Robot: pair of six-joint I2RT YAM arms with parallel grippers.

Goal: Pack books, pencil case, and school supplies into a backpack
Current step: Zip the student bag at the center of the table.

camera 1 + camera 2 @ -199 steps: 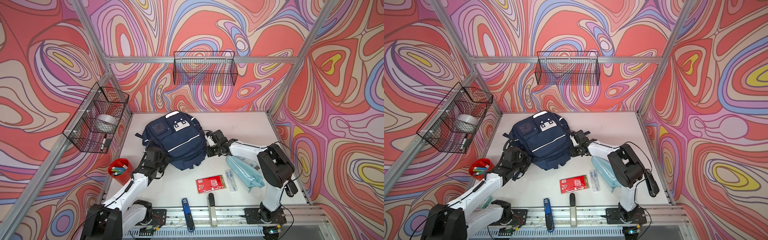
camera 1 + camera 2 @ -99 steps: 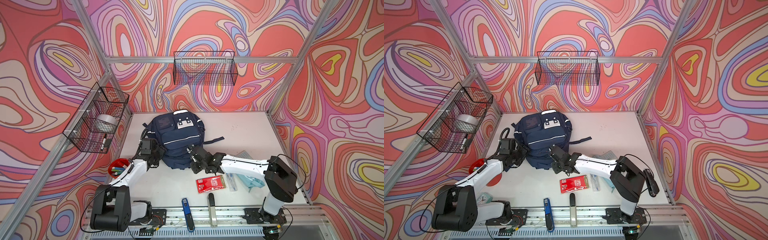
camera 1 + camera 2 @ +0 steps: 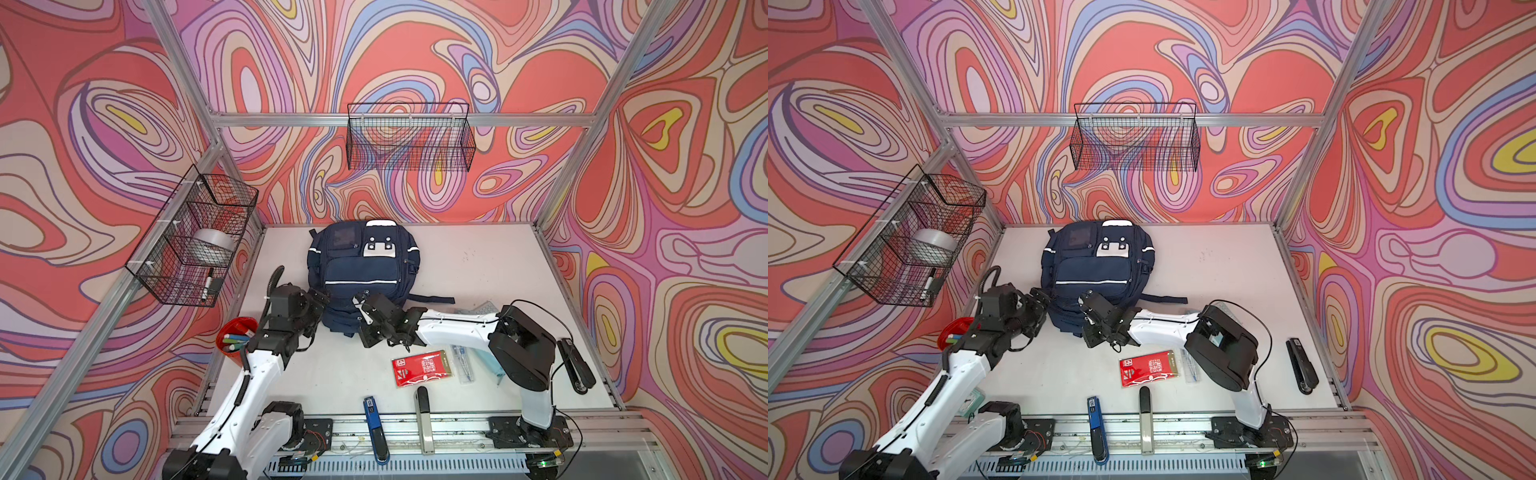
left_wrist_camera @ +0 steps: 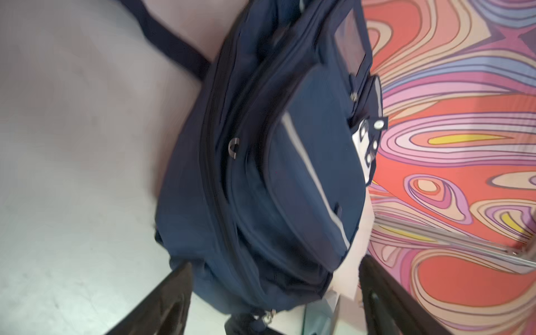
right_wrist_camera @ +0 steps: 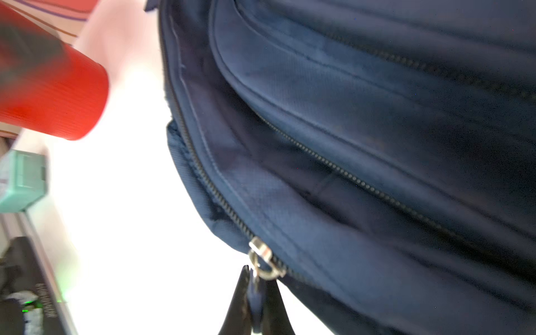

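The soft, floppy backpack point(image 3: 361, 274) is lying at the back centre of the table point(image 3: 478, 266). Its zip pull point(image 5: 262, 261), judged the proper hold, is being pinched by the right gripper point(image 5: 256, 304); the left gripper point(image 4: 277, 261) is being held spread alongside.

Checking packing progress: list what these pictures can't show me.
Books: in no view; whether they're inside the backpack is unknowable.
Open pocket: right wrist view, dark and blurred; contents unclear.
Pencil case: in a top view, mostly under the right arm.
Calculator: same view, partly behind that arm.
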